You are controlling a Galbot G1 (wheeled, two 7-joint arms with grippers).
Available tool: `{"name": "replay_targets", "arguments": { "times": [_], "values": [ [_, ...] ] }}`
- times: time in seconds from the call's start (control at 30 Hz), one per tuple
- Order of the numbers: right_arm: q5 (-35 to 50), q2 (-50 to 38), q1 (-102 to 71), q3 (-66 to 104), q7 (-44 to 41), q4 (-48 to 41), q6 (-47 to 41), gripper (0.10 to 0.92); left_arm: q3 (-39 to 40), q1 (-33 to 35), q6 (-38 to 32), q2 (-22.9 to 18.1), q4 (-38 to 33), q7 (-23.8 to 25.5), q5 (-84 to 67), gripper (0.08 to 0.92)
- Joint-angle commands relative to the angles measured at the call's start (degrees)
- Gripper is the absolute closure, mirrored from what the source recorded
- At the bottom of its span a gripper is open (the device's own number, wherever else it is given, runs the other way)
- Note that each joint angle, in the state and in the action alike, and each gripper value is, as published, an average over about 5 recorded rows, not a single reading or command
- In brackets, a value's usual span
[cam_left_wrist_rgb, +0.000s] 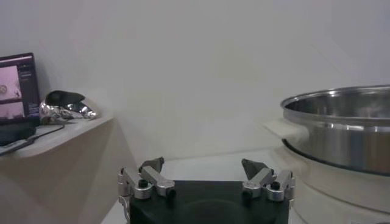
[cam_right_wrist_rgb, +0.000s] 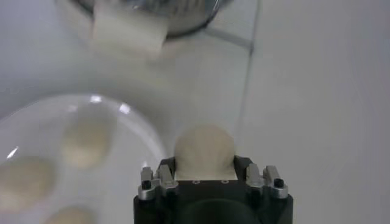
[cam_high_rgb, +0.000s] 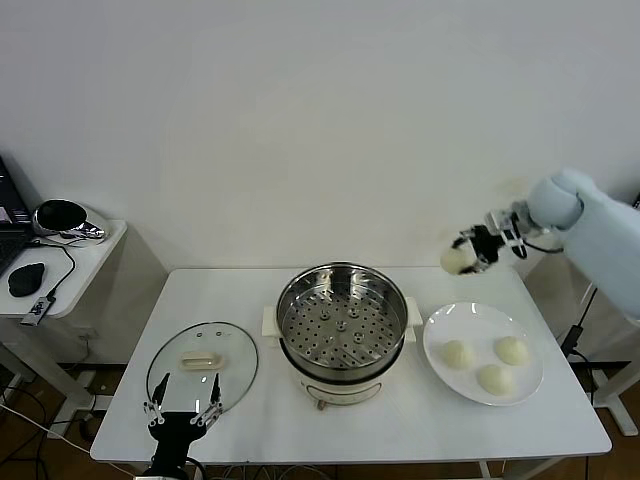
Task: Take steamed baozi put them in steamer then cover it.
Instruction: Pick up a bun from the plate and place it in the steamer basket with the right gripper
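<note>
The right pincer pinches one baozi above the plate, and the left pincer waits spread near the lid.

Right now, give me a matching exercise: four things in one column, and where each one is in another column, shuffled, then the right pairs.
Things:
1. glass lid
2. steamer
3. plate
4. held baozi

Places:
A. in the right pincer, up above the table
B. middle of the table, tray bare
C. flat on the table by the left pincer
D. beside the steamer, bearing three buns

Pairs: 1-C, 2-B, 3-D, 4-A
</note>
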Motion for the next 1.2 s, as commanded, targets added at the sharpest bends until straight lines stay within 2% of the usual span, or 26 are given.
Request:
{"name": "replay_targets", "arguments": {
  "times": [0.03,0.23,0.5,0.8,1.2],
  "values": [
    [10.71,9.55,13.08,-16.23,2.67,5.32,2.63,0.425,-0.03,-0.83,0.3,-0.16,0.44,0.05,-0.61,0.177],
    [7.13,18.55,11.89,-20.65,4.01,3.4,7.28,0.423,-0.66,-2.16,0.85,-0.64,0.75,0.18,-0.8,0.177],
    [-1.87,25.7,9.16,-24.06,5.86,-0.91,17.16,0.423,-2.2,-2.75,1.23,-0.51,0.77,0.23,-1.37,0.177],
    [-13.9,27.48,6.71,-24.48,6.71,-4.35,25.26,0.416,-2.2,-3.02,1.49,-0.75,0.65,0.25,-1.42,0.177],
    [-21.59,28.37,2.59,-23.28,9.15,-8.52,29.55,0.414,-2.21,-3.02,1.53,-0.67,0.33,0.29,-1.4,0.177]
  ]
}}
